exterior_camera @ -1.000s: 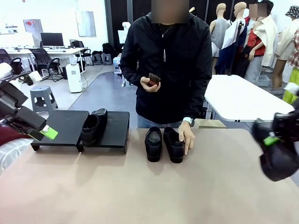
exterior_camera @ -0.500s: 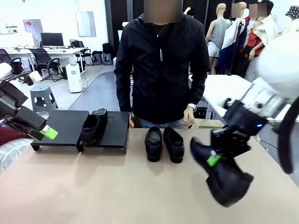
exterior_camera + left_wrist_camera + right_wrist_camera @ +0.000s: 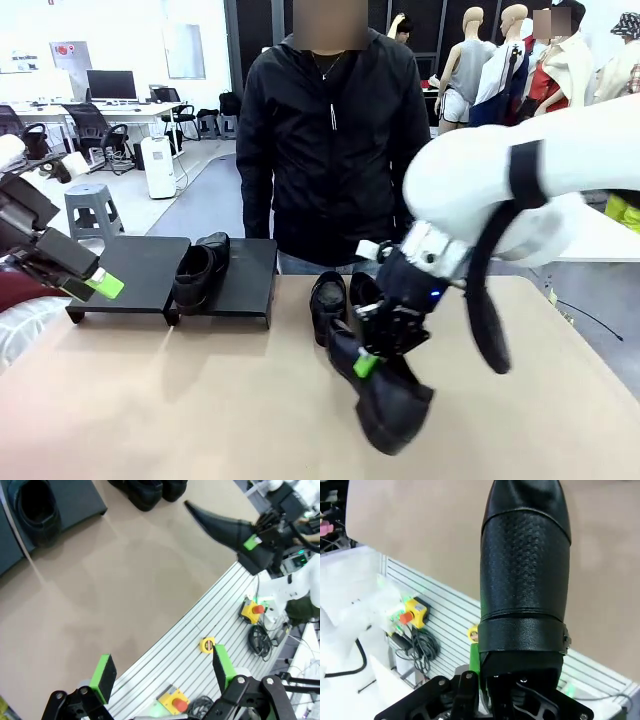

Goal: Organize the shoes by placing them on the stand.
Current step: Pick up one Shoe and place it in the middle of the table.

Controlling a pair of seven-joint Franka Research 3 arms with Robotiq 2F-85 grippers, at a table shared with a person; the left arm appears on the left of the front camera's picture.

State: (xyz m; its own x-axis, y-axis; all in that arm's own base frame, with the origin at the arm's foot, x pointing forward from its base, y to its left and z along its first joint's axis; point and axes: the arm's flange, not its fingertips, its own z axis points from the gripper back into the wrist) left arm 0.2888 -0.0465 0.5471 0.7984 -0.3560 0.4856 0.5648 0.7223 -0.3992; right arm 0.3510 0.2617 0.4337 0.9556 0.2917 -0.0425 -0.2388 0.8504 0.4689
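One shoe (image 3: pixel 392 405) is hanging in the air over the table (image 3: pixel 180 400), at about five o'clock from the table's middle, its toe pointing toward the far side. The right gripper (image 3: pixel 367 364) is pinching it tight by the back rim at the heel, with one green pad showing on the outside. Two more shoes (image 3: pixel 328 300) are sitting side by side at about twelve o'clock, just in front of the person (image 3: pixel 330 150) who is standing at the far side, and the shoe in the air is hiding part of the right one. The last shoe (image 3: pixel 197 270) is lying on the stand (image 3: pixel 135 262) at about ten o'clock, near where the two panels are meeting; which panel it is resting on is hard to tell. The left gripper (image 3: pixel 162 672) is hanging at about nine o'clock by the table's left edge, its jaws spread wide with nothing between them.
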